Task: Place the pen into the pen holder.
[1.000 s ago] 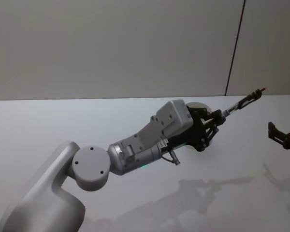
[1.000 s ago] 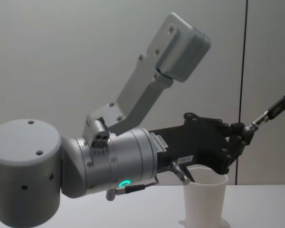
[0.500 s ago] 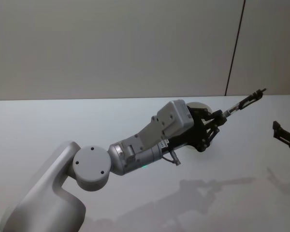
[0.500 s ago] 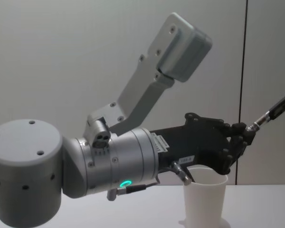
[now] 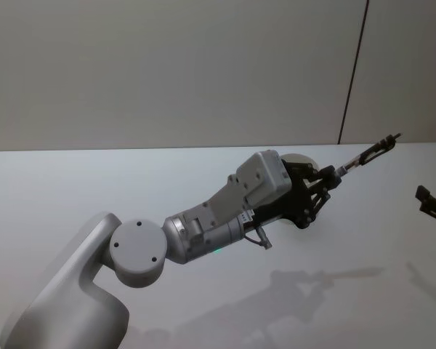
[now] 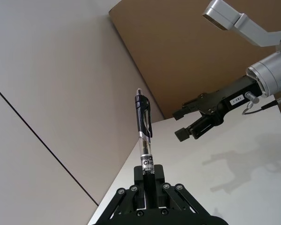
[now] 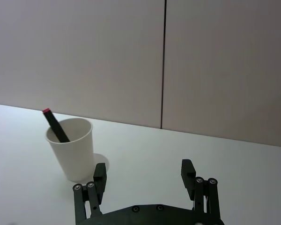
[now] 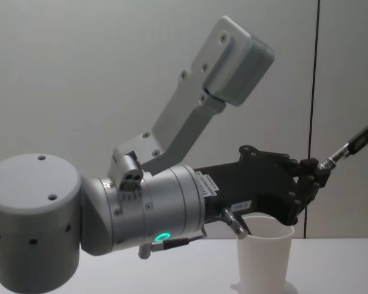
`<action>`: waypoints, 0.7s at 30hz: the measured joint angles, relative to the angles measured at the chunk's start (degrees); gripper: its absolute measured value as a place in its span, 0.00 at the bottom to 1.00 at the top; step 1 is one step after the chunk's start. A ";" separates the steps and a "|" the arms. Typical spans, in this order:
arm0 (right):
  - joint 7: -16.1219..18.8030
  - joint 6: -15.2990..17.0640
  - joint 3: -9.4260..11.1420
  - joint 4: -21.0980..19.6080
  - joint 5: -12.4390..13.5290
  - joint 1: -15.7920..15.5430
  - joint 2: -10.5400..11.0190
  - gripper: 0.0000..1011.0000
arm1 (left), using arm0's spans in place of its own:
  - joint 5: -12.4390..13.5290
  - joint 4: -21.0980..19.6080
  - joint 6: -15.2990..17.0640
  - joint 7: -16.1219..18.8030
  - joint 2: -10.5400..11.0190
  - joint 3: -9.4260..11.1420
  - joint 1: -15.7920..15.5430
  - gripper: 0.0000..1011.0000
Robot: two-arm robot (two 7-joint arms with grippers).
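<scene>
**Aligning step: pen (image 6: 144,126) poised in front of pen holder (image 8: 264,257)**

The pen was pinched at one end by the left gripper (image 6: 149,180), in front of the pen holder and slanting away from its rim. Next, I judge, it needed tipping upright over the mouth, then release. The right gripper (image 7: 145,171) hung spread, well apart from the pen holder

pen (image 6: 144,126) barrel print, seemingly "Clic", sticker (image 6: 236,99) on right end effector (image 6: 179,124) too small

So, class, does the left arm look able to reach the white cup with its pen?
Probably yes: the left pincer, gripping the pen, hangs in front of the open white cup; the right pincer sits well aside.
</scene>
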 joint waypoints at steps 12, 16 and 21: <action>9.73 1.74 1.69 1.31 8.99 -0.52 2.12 0.99 | 0.00 0.00 0.01 0.00 0.00 -0.01 0.00 0.14; 12.52 2.23 2.10 1.56 11.50 -0.75 2.66 0.99 | 0.01 0.00 0.01 0.00 0.00 0.00 0.00 0.14; 15.91 2.92 2.56 1.75 15.11 -1.08 3.28 0.99 | 0.01 0.00 0.01 0.01 0.00 0.00 0.00 0.14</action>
